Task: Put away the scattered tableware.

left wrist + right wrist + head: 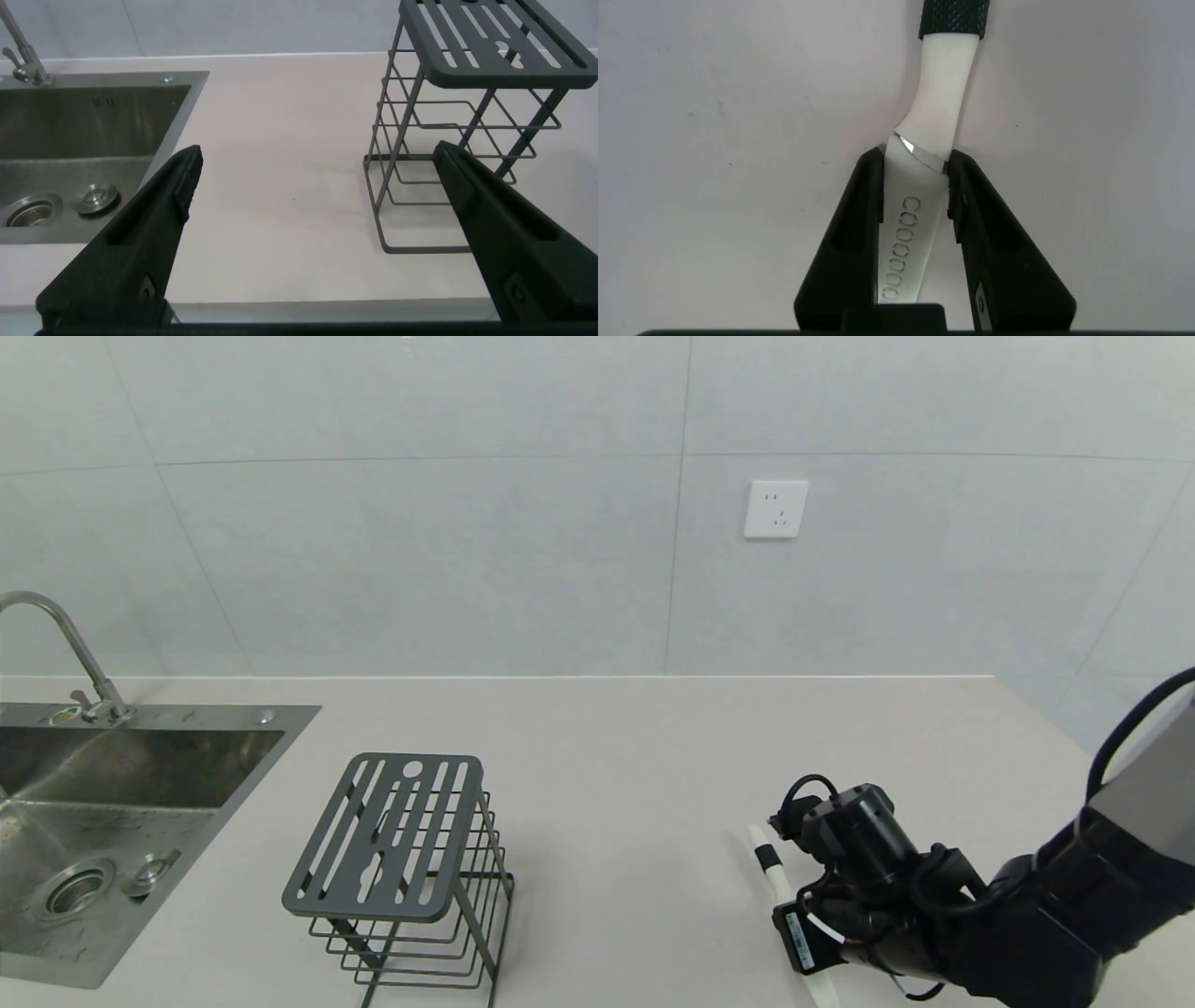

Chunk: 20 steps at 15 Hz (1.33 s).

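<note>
Right claw (915,163) clamps knife (943,84) on counter (635,756) | rack (392,840) well apart | left claw (320,154) agape

Bare bench (635,775) lies wide between the wire rack (401,868) and the knife (769,863); a narrower strip of bench separates the rack from the sink (140,761).

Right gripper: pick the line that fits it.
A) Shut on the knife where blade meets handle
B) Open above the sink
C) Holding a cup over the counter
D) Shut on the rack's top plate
A: in the right wrist view the right gripper has its fingers pressed against both sides of the knife, right where the blade meets the white handle.
</note>
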Motion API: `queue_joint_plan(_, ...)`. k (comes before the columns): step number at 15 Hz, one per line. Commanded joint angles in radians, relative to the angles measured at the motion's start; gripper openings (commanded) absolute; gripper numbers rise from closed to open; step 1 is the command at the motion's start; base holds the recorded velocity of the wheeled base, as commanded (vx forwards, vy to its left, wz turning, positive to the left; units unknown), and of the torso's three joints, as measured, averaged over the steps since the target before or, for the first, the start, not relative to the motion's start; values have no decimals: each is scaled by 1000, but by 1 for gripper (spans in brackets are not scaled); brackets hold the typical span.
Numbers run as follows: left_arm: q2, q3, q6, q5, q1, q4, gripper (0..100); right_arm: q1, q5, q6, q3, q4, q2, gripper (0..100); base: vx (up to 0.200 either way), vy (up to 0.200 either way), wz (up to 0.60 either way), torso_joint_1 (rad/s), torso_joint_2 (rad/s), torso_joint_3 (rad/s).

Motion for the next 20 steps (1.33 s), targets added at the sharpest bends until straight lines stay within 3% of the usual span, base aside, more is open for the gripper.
queue_joint_plan(1, 1, 0, 0, 0, 0, -1, 100, 0, 0, -1, 1, -11, -51, 0, 0, 0, 0, 0, 0, 0)
queue_joint_plan(7, 1, 0, 0, 0, 2, -1, 100, -4, 11, -5, 6, -23, -188, 0, 0, 0, 0, 0, 0, 0)
queue_joint_plan(12, 1, 0, -1, -2, 0, -1, 100, -44, 63, -159, 75, -228, -197, 0, 0, 0, 0, 0, 0, 0)
queue_joint_plan(15, 1, 0, 0, -6, 2, -1, 100, -98, 146, -271, 144, -322, -212, 0, 0, 0, 0, 0, 0, 0)
queue_joint_plan(20, 1, 0, -3, -11, 0, -1, 100, -219, 459, -538, 213, -432, -243, 0, 0, 0, 0, 0, 0, 0)
